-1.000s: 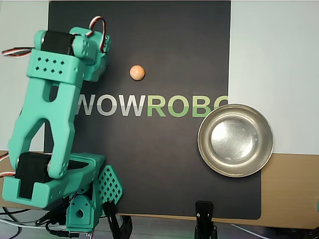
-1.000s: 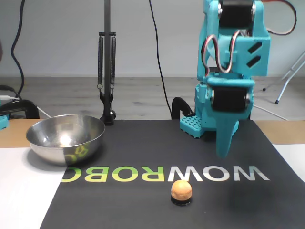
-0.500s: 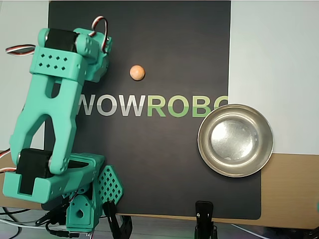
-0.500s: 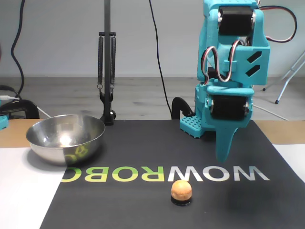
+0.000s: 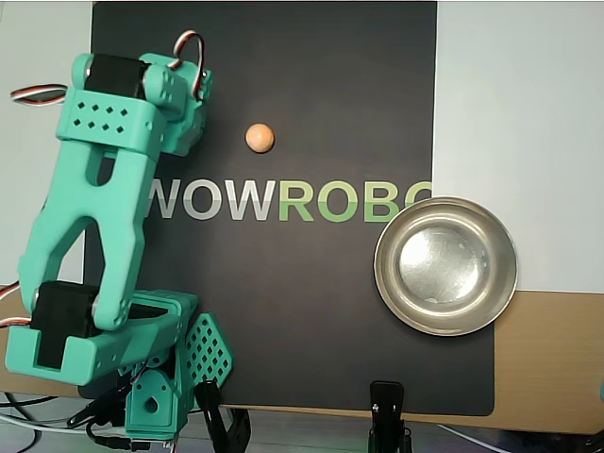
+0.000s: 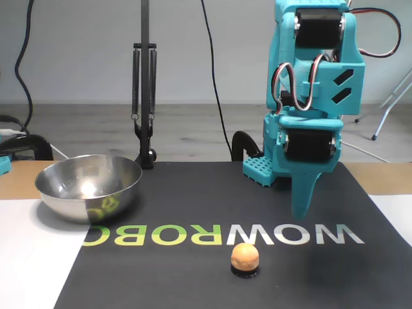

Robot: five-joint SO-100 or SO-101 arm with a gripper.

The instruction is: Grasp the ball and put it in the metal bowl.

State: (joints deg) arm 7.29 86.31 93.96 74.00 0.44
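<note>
The small orange ball (image 5: 260, 138) rests on the black mat, above the "WOWROBO" lettering in the overhead view; in the fixed view the ball (image 6: 244, 256) sits near the front. The shiny metal bowl (image 5: 385, 265) stands empty at the mat's right edge in the overhead view, and at the left in the fixed view, where the bowl (image 6: 84, 203) catches the light. My teal gripper (image 6: 302, 211) hangs pointing down above the mat, right of and behind the ball, its jaws together and holding nothing. From overhead, the arm's wrist (image 5: 142, 104) hides it.
The arm's base (image 5: 113, 359) occupies the mat's lower left in the overhead view. Black clamps (image 5: 387, 415) grip the table's near edge. A lamp stand (image 6: 144, 96) rises behind the bowl in the fixed view. White sheets (image 5: 519, 132) flank the mat.
Over the first half second the wrist reached slightly farther out and the gripper dipped a little. Since then nothing has moved. Ball and bowl stayed put.
</note>
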